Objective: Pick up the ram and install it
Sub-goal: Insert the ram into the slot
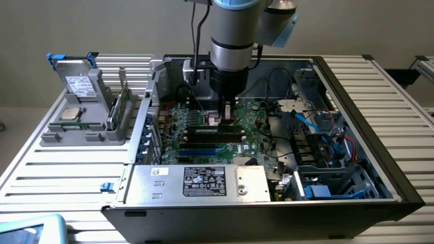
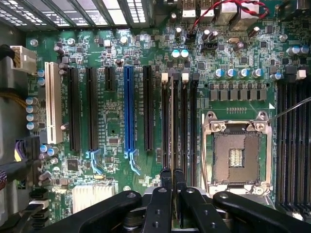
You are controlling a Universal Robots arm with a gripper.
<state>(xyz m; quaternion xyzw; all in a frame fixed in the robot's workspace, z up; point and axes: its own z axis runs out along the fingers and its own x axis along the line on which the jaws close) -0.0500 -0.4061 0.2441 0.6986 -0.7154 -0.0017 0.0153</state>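
Arm (image 1: 234, 46) is reaching straight down into the open computer case (image 1: 379, 152) in the exterior view. The gripper (image 1: 227, 118) is hanging directly over the black memory slots (image 1: 215, 133); whether its tip is touching them cannot be told. Judging by this placement, the pick-up is looking done, while seating is not showing as finished. Outside the case, well to the exterior view's left of the memory slots, a grey fixture (image 1: 85, 132) is carrying a square silver processor chip (image 1: 70, 114) and a green board (image 1: 115, 113) standing on edge. A power supply (image 1: 203, 184) is lying on the camera's side of the memory slots. Loose cables (image 1: 318, 127) are crowding the exterior view's right of them, apart from the gripper.

In the wrist view, the fingers (image 2: 166, 179) are clamping tightly on a thin strip seen edge-on, judged to be the ram (image 2: 171, 131). It is running along the memory slots (image 2: 187, 121), in line with one of them. Whether it is pressed fully home, with the end latches locked, cannot be told. An empty processor socket (image 2: 236, 158) is sitting just beside the memory slots on one side. A blue expansion slot (image 2: 128, 109) and several black ones are lying on the other side. Nothing but the gripper and the strip it holds is covering the memory slots from above.
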